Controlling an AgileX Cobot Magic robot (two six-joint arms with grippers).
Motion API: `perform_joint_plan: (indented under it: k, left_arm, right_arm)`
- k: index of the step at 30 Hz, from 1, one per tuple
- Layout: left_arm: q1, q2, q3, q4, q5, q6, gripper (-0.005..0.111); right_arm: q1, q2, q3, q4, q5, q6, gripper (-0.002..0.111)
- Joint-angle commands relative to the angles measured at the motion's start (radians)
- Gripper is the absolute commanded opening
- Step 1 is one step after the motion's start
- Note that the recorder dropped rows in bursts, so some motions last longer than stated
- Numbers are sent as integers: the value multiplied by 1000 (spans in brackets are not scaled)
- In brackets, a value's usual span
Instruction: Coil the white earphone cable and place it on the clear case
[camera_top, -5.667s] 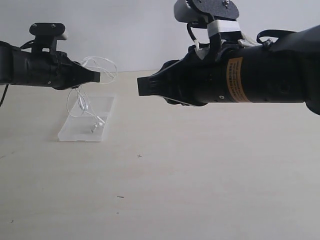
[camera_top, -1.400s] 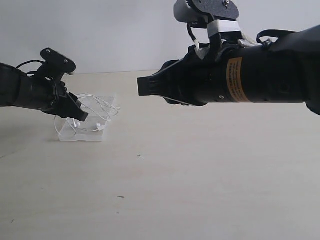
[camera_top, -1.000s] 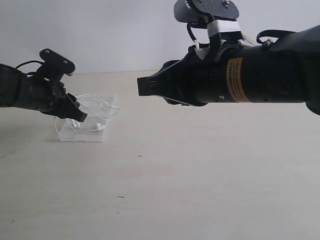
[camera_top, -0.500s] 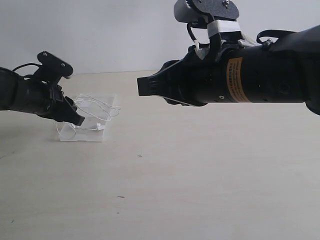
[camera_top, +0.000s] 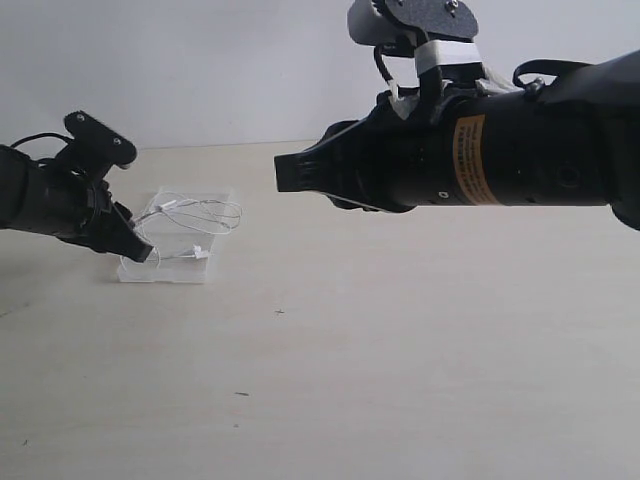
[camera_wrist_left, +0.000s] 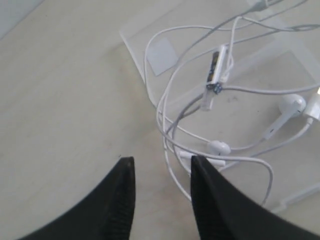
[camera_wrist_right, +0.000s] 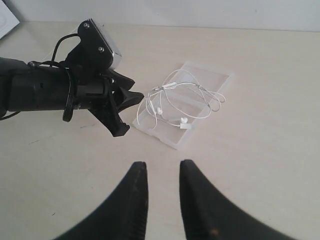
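The white earphone cable (camera_wrist_right: 175, 100) lies in loose loops on the clear case (camera_wrist_right: 212, 80), with its inline remote (camera_wrist_left: 216, 70) and two earbuds (camera_wrist_left: 219, 147) resting on the plastic. One loop (camera_wrist_left: 161, 122) spills past the case's edge beside the whitish label (camera_wrist_left: 162, 52). My left gripper (camera_wrist_left: 162, 161) is open just off that edge, fingers apart and nothing pinched; it shows low beside the case (camera_top: 215, 255) in the exterior view (camera_top: 140, 252). My right gripper (camera_wrist_right: 163, 164) is open and empty, hovering well above the table and away from the case.
The pale wooden table (camera_top: 400, 350) stretches bare around the case. The right arm's thick black body (camera_top: 480, 160) hangs high across the right of the exterior view. A white wall (camera_top: 230, 70) backs the table.
My left gripper has moved leftward and lower, to the case's edge, and the cable loops have settled flat on the case. The right arm has not moved.
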Motion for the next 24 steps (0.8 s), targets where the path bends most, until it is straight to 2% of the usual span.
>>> perform_joint_plan:
  k: [1,10,17,19,24]
  left_arm:
    - [3,-23,9,-3,-4,0,38]
    - [3,-146,14,-37,17,-25,38]
    - [3,-79,-119,-101,2,-104,36]
    - [-1,-57,-145,-110,2,-115,30]
    - [-1,-5,-165,-180,5,-115,4]
  right_arm:
    - [-6,2,5,-5,6,-3,23]
    - [-6,2,5,-5,6,-3,23]
    - [-6,2,5,-5,6,-3,23]
    - [-6,2,5,-5,6,-3,23]
    - [-6,2,5,-5,6,-3,23]
